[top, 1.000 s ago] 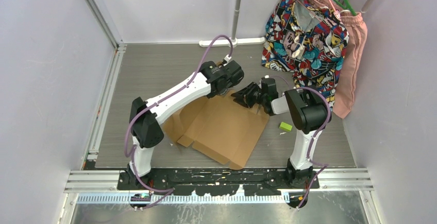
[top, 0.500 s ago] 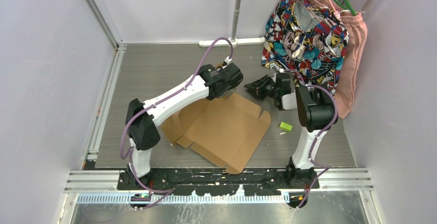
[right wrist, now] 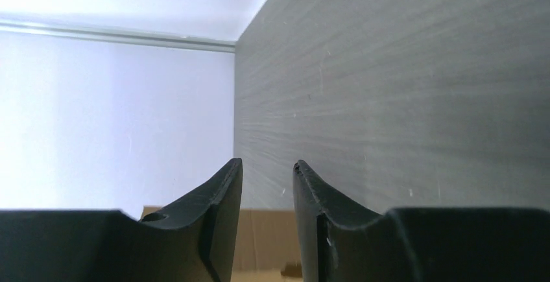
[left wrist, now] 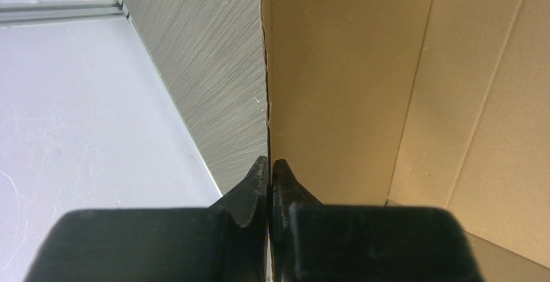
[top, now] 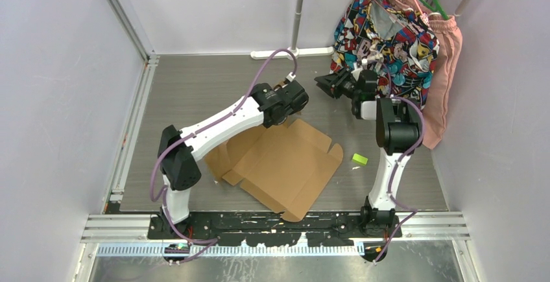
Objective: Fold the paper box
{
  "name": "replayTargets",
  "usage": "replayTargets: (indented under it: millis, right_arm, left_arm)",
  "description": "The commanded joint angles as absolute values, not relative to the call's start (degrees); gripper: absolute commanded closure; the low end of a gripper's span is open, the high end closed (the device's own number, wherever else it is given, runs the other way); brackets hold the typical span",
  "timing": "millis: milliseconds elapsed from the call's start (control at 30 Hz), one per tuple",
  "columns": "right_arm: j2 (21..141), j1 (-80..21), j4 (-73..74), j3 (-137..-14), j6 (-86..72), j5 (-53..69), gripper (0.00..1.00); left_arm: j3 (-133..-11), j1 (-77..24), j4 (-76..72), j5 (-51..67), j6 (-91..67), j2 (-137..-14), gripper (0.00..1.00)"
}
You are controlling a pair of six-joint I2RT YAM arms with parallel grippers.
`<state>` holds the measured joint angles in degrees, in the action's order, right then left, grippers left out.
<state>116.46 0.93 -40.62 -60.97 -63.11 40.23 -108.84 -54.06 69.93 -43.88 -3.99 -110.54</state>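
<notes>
The paper box (top: 285,165) is a brown cardboard sheet with flaps, its far left side held up over the grey table in front of the arms. My left gripper (top: 290,102) is at its far edge and is shut on that edge; in the left wrist view the fingers (left wrist: 269,162) pinch the thin cardboard edge, with the sheet (left wrist: 344,74) to the right. My right gripper (top: 324,82) is open and empty, off the box and over the table's far part. In the right wrist view the gripper (right wrist: 267,165) frames bare table, with a strip of the cardboard (right wrist: 259,243) low down.
Patterned and pink clothes (top: 389,35) hang at the back right, close behind the right gripper. A small green object (top: 359,159) lies right of the box. A white bar (top: 292,53) and an upright pole (top: 299,10) stand at the back wall. A metal rail (top: 133,120) runs along the left.
My right gripper has drawn back from the box's far right edge toward the back of the table. The box's right side has settled slightly. My left gripper has kept its hold.
</notes>
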Motion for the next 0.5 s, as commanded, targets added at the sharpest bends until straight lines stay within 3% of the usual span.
replayTargets:
  millis: [0,467]
  right_arm:
    - [124.1,0.6,-53.5,-68.1,-67.9,45.7,0.59]
    - [128.0,-5.4,-63.8,-68.5,-70.1,52.9,0.60]
  left_arm:
    - [-109.0,-55.1,66.4,-42.1,-3.5,-108.5,1.00]
    - [-108.6,-56.0,65.9,-47.5,-2.5,-111.1,1.00]
